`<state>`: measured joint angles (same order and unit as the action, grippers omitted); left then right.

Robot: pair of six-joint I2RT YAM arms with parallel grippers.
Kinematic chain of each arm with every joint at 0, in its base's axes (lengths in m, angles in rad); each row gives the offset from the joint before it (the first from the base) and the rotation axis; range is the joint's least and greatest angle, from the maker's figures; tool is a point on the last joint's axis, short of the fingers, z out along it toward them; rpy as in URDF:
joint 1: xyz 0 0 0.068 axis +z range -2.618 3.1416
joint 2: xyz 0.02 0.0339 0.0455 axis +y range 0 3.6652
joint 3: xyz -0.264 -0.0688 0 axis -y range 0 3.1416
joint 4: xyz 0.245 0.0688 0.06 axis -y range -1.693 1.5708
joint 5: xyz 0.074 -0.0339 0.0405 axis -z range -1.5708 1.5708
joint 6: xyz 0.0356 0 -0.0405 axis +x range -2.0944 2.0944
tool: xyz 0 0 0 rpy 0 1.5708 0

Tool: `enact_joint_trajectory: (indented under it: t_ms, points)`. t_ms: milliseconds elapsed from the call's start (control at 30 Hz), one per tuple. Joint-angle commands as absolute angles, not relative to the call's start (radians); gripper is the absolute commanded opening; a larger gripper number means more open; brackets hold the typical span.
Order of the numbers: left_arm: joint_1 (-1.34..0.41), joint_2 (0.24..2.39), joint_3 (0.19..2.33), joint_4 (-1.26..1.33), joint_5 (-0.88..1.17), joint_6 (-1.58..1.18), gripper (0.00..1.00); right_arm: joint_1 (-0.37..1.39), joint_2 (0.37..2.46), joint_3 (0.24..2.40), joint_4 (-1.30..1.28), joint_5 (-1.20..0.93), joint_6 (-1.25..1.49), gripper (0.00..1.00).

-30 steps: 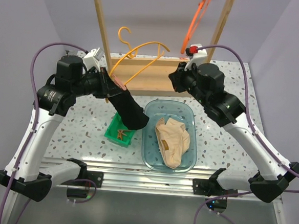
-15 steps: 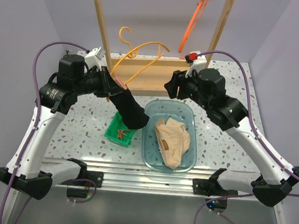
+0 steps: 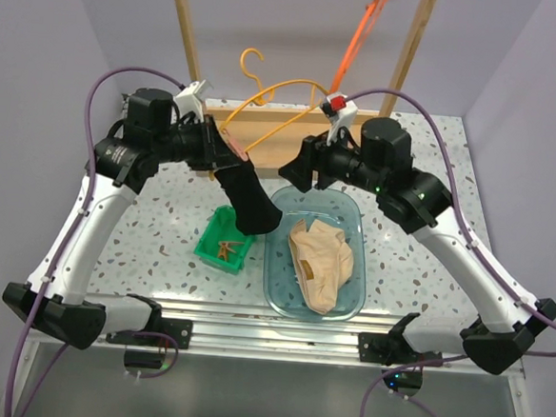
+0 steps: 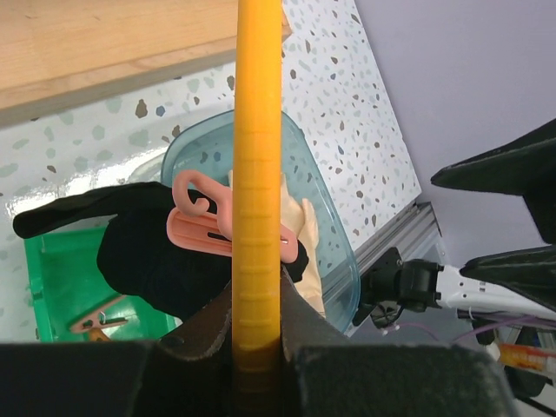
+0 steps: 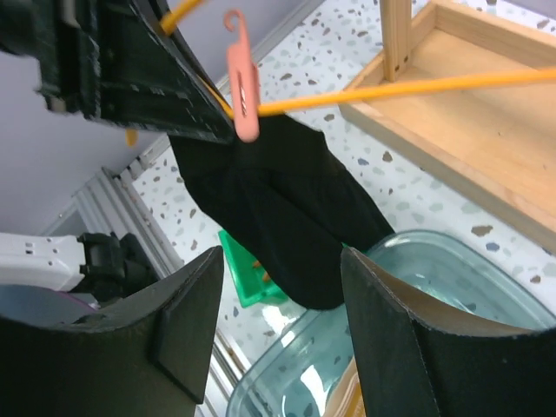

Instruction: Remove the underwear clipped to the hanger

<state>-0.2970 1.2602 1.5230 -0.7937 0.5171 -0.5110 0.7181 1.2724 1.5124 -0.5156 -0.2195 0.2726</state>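
Our left gripper (image 4: 257,337) is clenched on the yellow hanger (image 4: 257,130); the black underwear (image 5: 278,208) hangs from it by a pink clip (image 5: 243,82). Our right gripper (image 5: 282,282) hovers near the black cloth, jaws apart; the beige underwear (image 3: 320,261) lies in the clear tub (image 3: 272,265).

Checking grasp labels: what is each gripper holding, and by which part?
The left gripper is shut on the yellow hanger, on its bar beside the pink clip pinning the black underwear. The right gripper is open, holding nothing.

Open air lies between right gripper (image 3: 293,174) and pink clip (image 5: 243,87).
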Motion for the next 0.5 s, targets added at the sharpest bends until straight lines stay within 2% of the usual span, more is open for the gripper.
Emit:
enact_joint_trajectory:
  t_ms: [0, 333, 467]
  points:
    - [-0.310, 1.278, 1.572, -0.765, 0.614, -0.419, 0.00, 0.724, 1.342, 1.659, -0.515, -0.281, 0.282, 0.60]
    - [-0.344, 1.266, 1.543, -0.792, 0.664, -0.354, 0.00, 0.793, 1.603, 1.969, -0.695, -0.204, 0.235, 0.59]
    - [-0.344, 1.266, 1.552, -0.790, 0.676, -0.348, 0.00, 0.819, 1.643, 2.014, -0.710, -0.131, 0.233, 0.58]
